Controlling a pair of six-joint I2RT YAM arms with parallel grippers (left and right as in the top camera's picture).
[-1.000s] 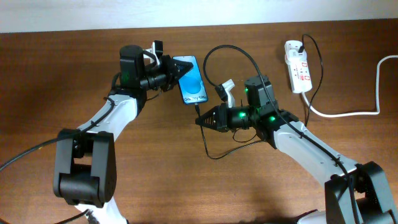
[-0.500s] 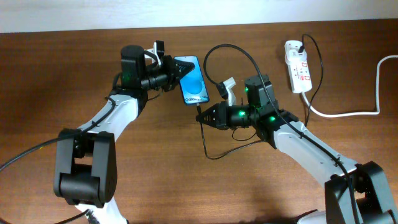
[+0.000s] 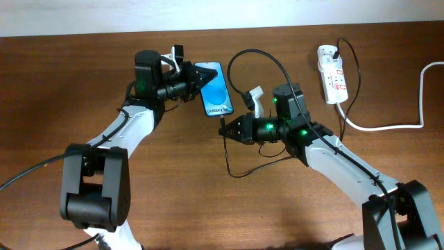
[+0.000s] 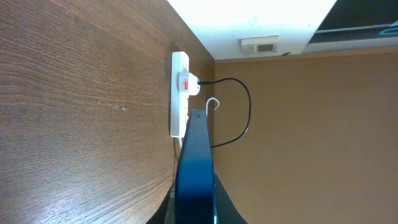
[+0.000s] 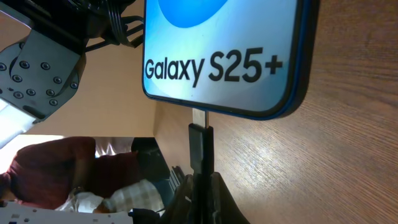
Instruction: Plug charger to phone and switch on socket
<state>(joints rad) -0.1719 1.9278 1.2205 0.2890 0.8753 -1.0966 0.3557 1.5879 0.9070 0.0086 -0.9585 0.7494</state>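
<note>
- Brown wood-grain table (image 3: 139,208) filled the overhead view, with a pale strip of wall along the top edge.
- The phone (image 3: 216,90) sat in the upper centre of that frame, its blue screen with a lighter circle facing the overhead camera. The words "Galaxy S25+" read clearly in the right wrist view.
- The left gripper (image 3: 196,78) reached in from the left, fingers clamped on the phone's upper left edge. In the left wrist view the phone showed edge-on as a dark blue slab rising from the bottom centre.
- The right gripper (image 3: 225,130) sat just below the phone, fingers pinched on the connector tip (image 5: 200,146) of the charger (image 3: 258,53).
- In the right wrist view the tip's metal tongue met the middle of the phone's lower edge. A short length of bare metal showed between the edge and the black housing. How far it was seated could not be told.
- From the tip, the thin black charger cable dropped in a loop under the right arm. Another black cable arched over the upper centre of the frame and ran back along the right arm.
- The socket lay in the upper right, well apart from the phone, its length running up and down the frame. It carried small red switches, whose setting was too small to read.
- A thick white cord (image 3: 388,127) left the socket's lower end, ran right and climbed the right edge.
</note>
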